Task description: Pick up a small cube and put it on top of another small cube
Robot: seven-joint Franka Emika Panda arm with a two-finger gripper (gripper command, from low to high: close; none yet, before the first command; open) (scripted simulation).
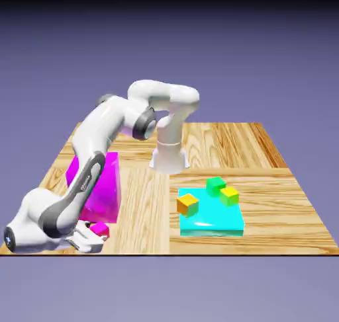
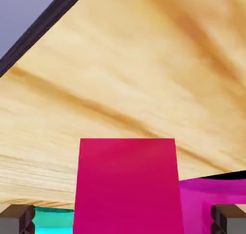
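A small glossy magenta-pink cube (image 1: pixel 100 230) rests on the wooden table near its front edge, at the exterior view's left. My gripper (image 1: pixel 91 239) is down at the cube and open. In the hand view the cube (image 2: pixel 127 185) fills the lower middle, and my gripper (image 2: pixel 124 219) straddles it. The grey fingertips (image 2: pixel 17 218) stand wide at both bottom corners, with gaps to the cube's sides. Three other small cubes sit on a cyan slab (image 1: pixel 218 223): orange (image 1: pixel 188 203), green (image 1: pixel 216 185) and yellow-green (image 1: pixel 230 195).
A large magenta block (image 1: pixel 100 187) stands just behind the small cube, partly hidden by my forearm, and shows at the hand view's lower right (image 2: pixel 211 199). The table's dark front edge (image 1: pixel 198 254) runs close by the gripper.
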